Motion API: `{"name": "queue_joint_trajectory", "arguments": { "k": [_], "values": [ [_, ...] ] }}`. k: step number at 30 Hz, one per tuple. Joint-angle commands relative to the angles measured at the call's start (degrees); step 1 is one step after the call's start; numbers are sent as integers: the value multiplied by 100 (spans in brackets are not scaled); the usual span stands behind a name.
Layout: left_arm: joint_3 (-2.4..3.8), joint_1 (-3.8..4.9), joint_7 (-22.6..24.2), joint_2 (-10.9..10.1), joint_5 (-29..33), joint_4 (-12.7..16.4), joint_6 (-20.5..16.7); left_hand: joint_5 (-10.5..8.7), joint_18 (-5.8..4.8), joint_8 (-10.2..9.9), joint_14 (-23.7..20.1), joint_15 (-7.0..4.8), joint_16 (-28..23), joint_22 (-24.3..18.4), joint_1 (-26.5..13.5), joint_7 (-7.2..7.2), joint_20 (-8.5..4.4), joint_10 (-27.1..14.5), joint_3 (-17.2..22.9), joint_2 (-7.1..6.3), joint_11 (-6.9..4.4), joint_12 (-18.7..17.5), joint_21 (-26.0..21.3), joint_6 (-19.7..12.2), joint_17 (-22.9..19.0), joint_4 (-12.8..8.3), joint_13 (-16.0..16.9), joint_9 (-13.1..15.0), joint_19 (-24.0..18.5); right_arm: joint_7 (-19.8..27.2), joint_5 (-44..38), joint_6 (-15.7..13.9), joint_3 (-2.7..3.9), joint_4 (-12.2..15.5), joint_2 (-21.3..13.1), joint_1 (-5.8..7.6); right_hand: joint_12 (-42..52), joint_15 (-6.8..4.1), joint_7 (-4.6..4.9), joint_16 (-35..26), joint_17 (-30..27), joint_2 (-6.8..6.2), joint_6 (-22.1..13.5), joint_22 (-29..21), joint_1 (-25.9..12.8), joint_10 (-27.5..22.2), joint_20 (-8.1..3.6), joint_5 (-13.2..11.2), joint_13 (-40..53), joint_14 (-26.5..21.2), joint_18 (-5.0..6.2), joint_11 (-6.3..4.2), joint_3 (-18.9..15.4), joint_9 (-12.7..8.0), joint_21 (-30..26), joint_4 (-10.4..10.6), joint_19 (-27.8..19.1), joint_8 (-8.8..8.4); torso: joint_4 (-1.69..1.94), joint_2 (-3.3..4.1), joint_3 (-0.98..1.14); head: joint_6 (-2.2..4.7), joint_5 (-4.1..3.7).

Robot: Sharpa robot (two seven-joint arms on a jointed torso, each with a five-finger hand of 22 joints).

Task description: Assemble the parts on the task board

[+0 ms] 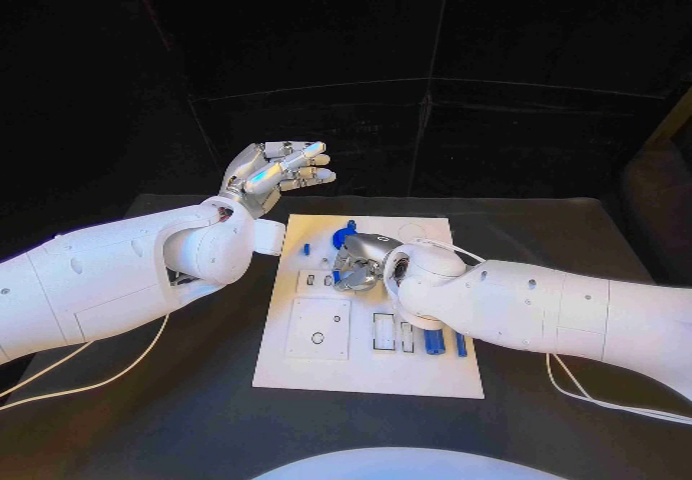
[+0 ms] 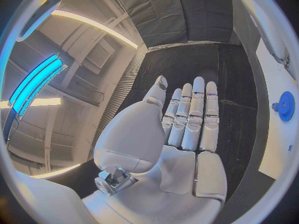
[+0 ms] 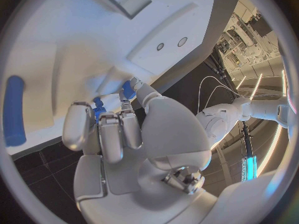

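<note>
The white task board point(image 1: 368, 372) lies in the middle of the black table. My right hand point(image 1: 361, 265) is above the board's middle, fingers curled in. In the right wrist view its fingers point(image 3: 112, 132) and thumb close round a small blue part point(image 3: 98, 104) above the board point(image 3: 74, 59). A blue gear point(image 1: 346, 237) stands just beyond that hand, and the left wrist view shows the gear point(image 2: 286, 106) too. My left hand point(image 1: 274, 170) is raised above the table's far left, off the board, fingers stretched out and holding nothing point(image 2: 187, 129).
A small blue peg point(image 1: 306, 250) stands left of the right hand. Blue bars point(image 1: 433, 340) lie beside slots at the board's near right, partly under my right forearm. A long blue cylinder point(image 3: 14, 109) lies on the board. White cables trail off both arms.
</note>
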Motion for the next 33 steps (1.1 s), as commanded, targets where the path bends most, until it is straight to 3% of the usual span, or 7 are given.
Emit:
{"name": "queue_joint_trajectory", "arguments": {
  "k": [1, 13, 22, 33],
  "values": [
    [4, 10, 16, -2, -8, 9, 48, -22, 84, -31, -17, 18, -38, -8, -25, 32, -5, -2, -29, 41, 18, -37, -23, -12, 9, -2, -7, -9, -40, -90, -32, 140, -17, 4, -9, -15, -44, 7, 19, -34, 1193, -77, -41, -15, -4, 55, -2, -7, 657, 527, -63, 9, -38, 3, -25, 12, 9, -33, -1, 4, 1, 3, 2],
    [2, 10, -8, -12, -8, 19, 59, -23, 83, -48, -29, 30, -56, -9, -54, 53, 3, -26, -46, 49, 37, -53, -32, -50, 11, 14, -8, -10, -45, -99, -32, 58, -17, -10, 1, -15, -90, 25, 41, -39, 1184, -159, -135, -27, -76, 17, 15, -35, 605, 525, -61, 31, -116, 0, -33, 61, 3, -81, -1, 3, 1, -12, 9],
    [2, 10, -23, -22, -8, 27, 75, -22, 83, -50, -31, 32, -59, -9, -58, 55, 5, -31, -48, 52, 40, -55, -34, -56, 12, 17, -9, -10, -46, -91, -32, -7, -17, -9, 6, -15, -163, 39, 51, -40, 1183, -242, -238, -42, -123, -43, 31, -252, 521, 524, -58, 44, -247, 4, -43, 131, -5, -120, 1, 5, -1, -20, 7],
    [2, 10, -30, -27, -8, 30, 76, -21, 83, -57, -40, 39, -71, -8, -56, 66, 9, -57, -52, 53, 50, -65, -38, -82, 13, 14, -10, -11, -46, -58, -38, -205, -17, -4, 4, -15, -301, 73, 100, -52, 1152, -296, -491, -71, -91, -162, 59, -265, 363, 517, -54, 86, -412, -1, -58, 200, -22, -213, 2, 2, 0, -9, -7]
  ]
}}
